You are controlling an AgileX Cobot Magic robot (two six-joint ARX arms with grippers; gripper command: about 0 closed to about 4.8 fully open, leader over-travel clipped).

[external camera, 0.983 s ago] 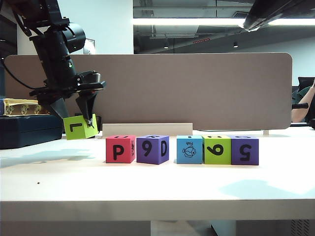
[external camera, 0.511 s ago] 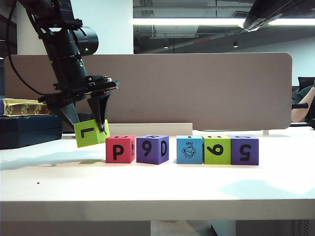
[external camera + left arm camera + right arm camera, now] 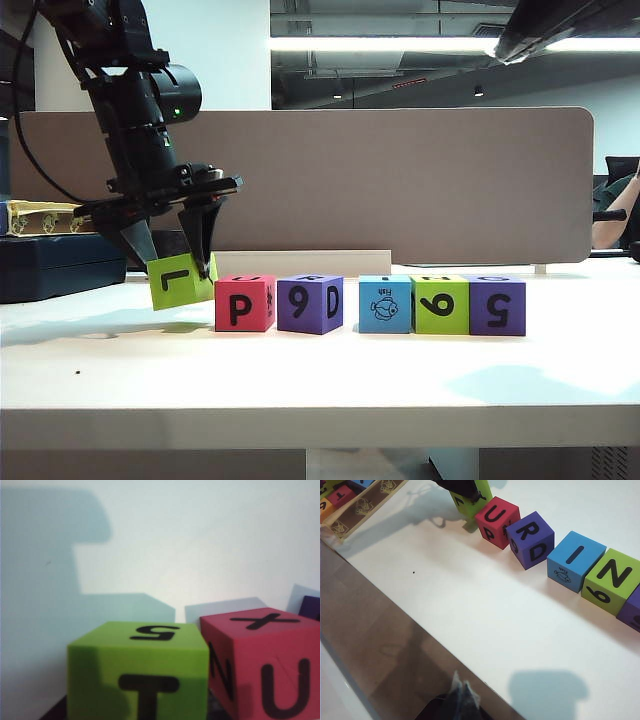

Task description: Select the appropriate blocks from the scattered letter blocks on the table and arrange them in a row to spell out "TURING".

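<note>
**Six blocks on view, one held at the row's left end**

Five letter blocks stand in a row on the white bench (image 3: 320,390): red block (image 3: 244,303), purple block (image 3: 310,304), blue block (image 3: 385,304), lime block (image 3: 440,305), second purple block (image 3: 497,306). The tilted lime green T block (image 3: 181,281) is clamped in the left hand (image 3: 172,262), just beside the red block, its lower edge near the bench. The right hand (image 3: 461,694) sits well apart from the row; it is shut and empty.

lime green block (image 3: 181,281), red block (image 3: 243,303), white table (image 3: 320,375)
</note>
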